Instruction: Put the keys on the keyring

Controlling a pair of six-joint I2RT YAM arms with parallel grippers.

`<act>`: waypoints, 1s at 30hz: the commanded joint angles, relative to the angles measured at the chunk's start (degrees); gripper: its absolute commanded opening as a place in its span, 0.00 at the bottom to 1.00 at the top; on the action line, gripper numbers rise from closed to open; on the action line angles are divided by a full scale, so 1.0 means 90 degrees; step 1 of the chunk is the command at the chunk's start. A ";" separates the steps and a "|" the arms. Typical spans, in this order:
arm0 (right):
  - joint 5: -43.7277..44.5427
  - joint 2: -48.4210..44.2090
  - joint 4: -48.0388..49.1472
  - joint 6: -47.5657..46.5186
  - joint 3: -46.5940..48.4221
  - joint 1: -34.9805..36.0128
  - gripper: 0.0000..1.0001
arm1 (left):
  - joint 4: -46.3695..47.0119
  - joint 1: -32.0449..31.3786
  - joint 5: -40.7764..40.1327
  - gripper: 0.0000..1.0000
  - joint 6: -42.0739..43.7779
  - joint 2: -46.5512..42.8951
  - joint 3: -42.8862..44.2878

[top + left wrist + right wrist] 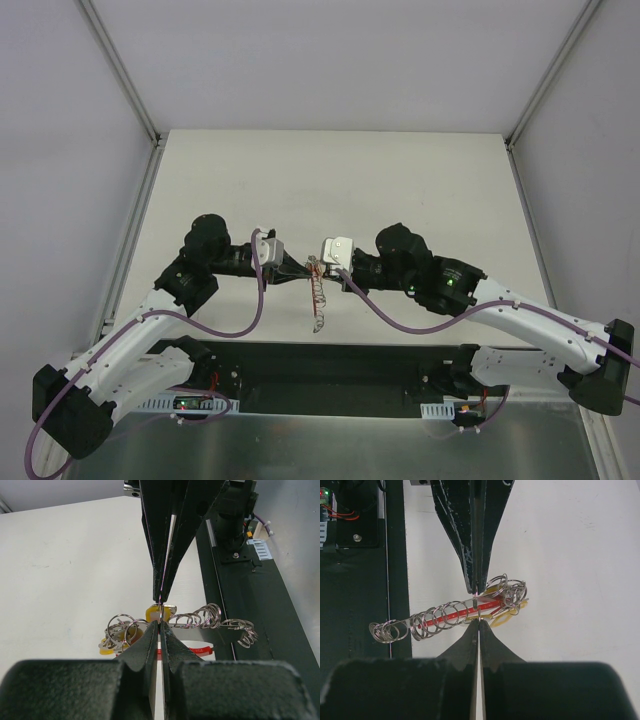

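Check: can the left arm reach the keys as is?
Likely yes. The left gripper, shut, has its tips right at a yellow key in the keyring bunch, nothing between. The right gripper, also shut, meets it tip to tip there, so opening room looks tight.

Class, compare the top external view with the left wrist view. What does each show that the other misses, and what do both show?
Top external only: the whole left arm and right arm with their purple cables, and the enclosure walls.
Left wrist only: the keys with their yellow heads, and the separate silver rings of the keyring.
Both: the left claw and right claw, shut on the keyring and meeting tip to tip over the white table.
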 commanded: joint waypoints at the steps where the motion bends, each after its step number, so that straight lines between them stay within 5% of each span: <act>1: -0.0015 -0.0126 0.0269 0.0001 0.0208 0.0030 0.01 | 0.0370 -0.0049 0.0154 0.00 0.0016 -0.0065 0.0021; 30: -0.0063 -0.0107 0.0201 0.0040 0.0237 0.0030 0.01 | 0.0731 -0.0049 -0.0198 0.00 -0.0189 -0.0280 -0.0145</act>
